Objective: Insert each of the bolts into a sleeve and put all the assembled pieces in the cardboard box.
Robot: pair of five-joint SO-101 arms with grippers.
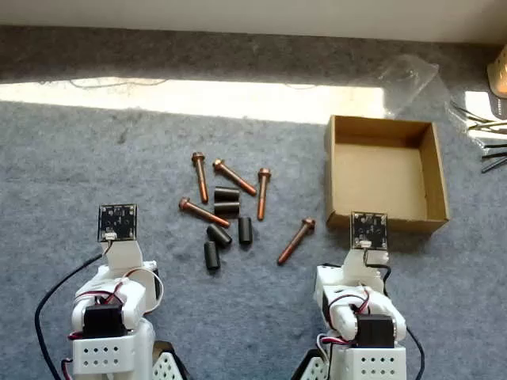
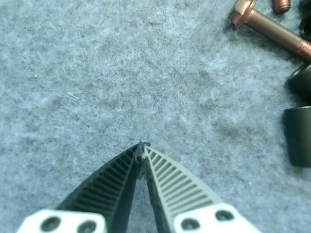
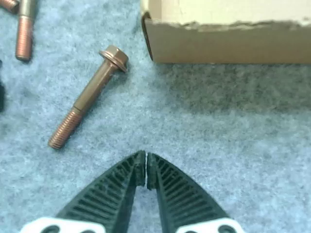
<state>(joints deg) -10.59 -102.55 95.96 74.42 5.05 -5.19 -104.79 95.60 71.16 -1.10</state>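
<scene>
Several copper bolts lie loose on the grey carpet mid-table, one of them (image 1: 295, 241) nearest the cardboard box (image 1: 386, 171). Several black sleeves (image 1: 226, 195) lie among them, none with a bolt inside. The box stands open and empty at the right. My left gripper (image 2: 142, 148) is shut and empty over bare carpet, with a bolt (image 2: 269, 27) and a sleeve (image 2: 299, 136) off to its side. My right gripper (image 3: 146, 156) is shut and empty too, close to a lone bolt (image 3: 92, 94) and the box's near wall (image 3: 228, 41). Both arms sit at the table's near edge.
A clear plastic bag (image 1: 408, 75) lies behind the box. Dark screws and cable ties (image 1: 487, 154) lie at the far right edge. A sunlit strip crosses the carpet at the back. Open carpet stretches to the left of the bolts.
</scene>
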